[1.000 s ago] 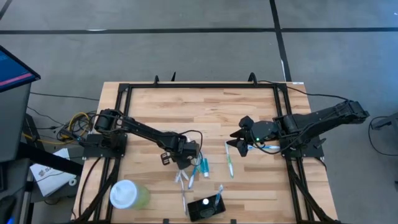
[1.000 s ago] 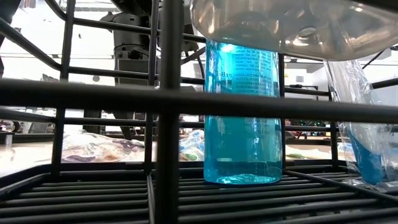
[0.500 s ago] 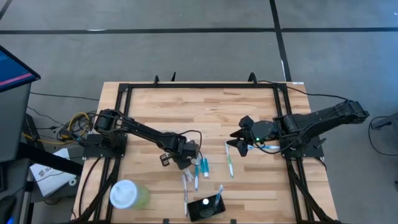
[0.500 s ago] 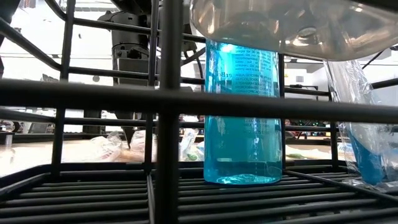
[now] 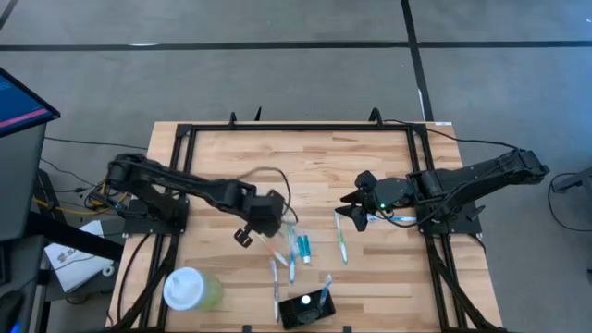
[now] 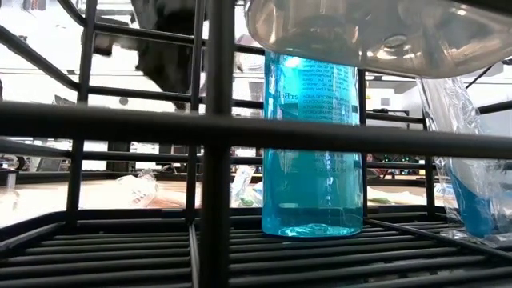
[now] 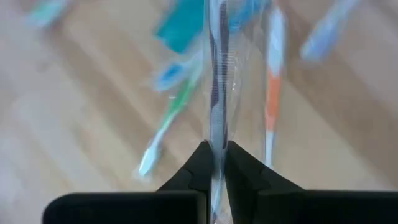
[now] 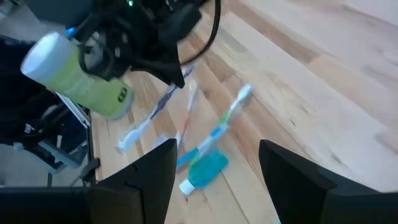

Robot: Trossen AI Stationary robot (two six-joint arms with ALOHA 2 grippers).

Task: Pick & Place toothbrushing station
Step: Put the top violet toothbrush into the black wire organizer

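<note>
The black holder [image 5: 294, 318] stands at the table's near edge with one toothbrush [image 5: 326, 289] sticking out of it. Loose toothbrushes [image 5: 290, 262], a teal tube [image 5: 303, 246] and a green toothbrush [image 5: 340, 244] lie flat on the wood near the middle. My left gripper [image 5: 269, 228] is raised above the loose brushes and shut on a slim clear-and-white toothbrush [image 7: 216, 93]. It also shows in the right wrist view [image 8: 175, 70]. My right gripper [image 5: 355, 209] is open and empty, to the right of the brushes. My left gripper pinches the toothbrush's handle [image 7: 216, 135] between its two fingers. The fingers point down at a slant and lie along the brush. The brush hangs slanting below the fingers [image 8: 152, 115]. Whether its lower end [image 8: 126, 144] touches the table, I cannot tell.
A pale green cup with a white lid [image 5: 190, 289] lies at the near left. A black frame [image 5: 305, 128] borders the table. In the low view a wire rack [image 6: 216, 136] with a blue bottle [image 6: 312, 160] blocks most of the scene.
My left gripper has risen from among the loose brushes and drawn back a little toward the table's left and far side, shut on the toothbrush, which has come up with it. The other brushes have stayed on the table.
</note>
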